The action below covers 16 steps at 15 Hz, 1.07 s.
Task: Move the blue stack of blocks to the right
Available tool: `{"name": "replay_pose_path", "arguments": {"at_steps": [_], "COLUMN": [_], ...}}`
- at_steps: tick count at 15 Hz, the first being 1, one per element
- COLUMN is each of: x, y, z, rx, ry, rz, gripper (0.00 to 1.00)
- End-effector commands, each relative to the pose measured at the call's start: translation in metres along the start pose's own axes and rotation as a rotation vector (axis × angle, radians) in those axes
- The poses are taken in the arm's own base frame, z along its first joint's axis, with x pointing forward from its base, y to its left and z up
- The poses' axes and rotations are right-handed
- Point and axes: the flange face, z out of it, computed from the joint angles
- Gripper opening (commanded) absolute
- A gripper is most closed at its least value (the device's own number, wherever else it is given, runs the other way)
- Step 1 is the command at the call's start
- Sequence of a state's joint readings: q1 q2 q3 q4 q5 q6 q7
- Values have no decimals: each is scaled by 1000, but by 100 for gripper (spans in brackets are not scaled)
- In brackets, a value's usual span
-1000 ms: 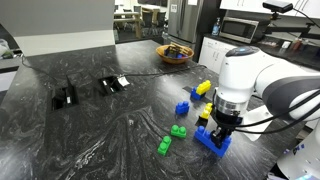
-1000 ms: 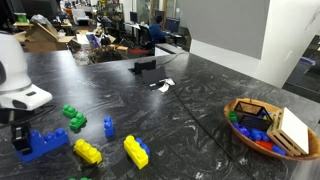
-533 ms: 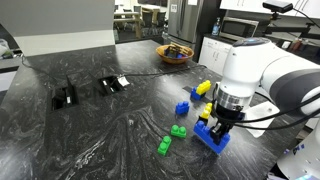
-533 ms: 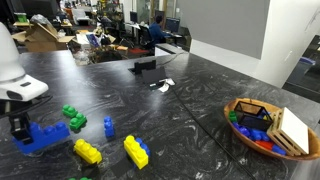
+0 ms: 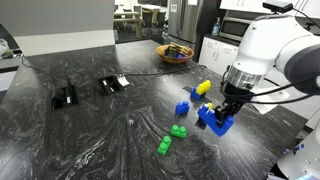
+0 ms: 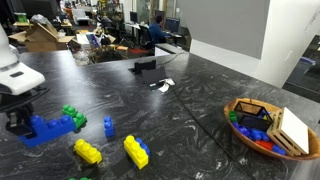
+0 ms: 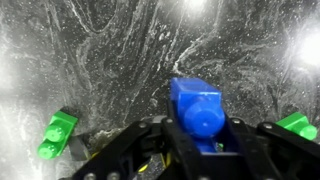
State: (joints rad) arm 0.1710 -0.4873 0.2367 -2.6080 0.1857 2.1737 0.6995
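Blue stack of blocks is clamped at one end in the gripper, low over the dark marble countertop, far end just beside the green bricks; it rides clear of the surface. I judge it light, rigid plastic with slick sides, and the stud joints could pop under a twist. A hold across the flat side walls nearer the middle would stop the long end sagging.
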Motion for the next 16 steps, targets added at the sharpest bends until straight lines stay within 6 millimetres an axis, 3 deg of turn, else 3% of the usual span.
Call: {"name": "replay_pose_path", "arguments": {"at_steps": [1, 5, 9, 14, 15, 16], "x": [9, 16, 6, 4, 5, 5], "y": [45, 111, 173, 220, 214, 218], "z": [-15, -37, -58, -68, -68, -68], "rx": [19, -49, -108, 21, -30, -15], "ry": [-27, -48, -100, -134, -129, -133], "rz": [133, 374, 606, 700, 689, 698], "gripper": [11, 11, 11, 11, 36, 36]}}
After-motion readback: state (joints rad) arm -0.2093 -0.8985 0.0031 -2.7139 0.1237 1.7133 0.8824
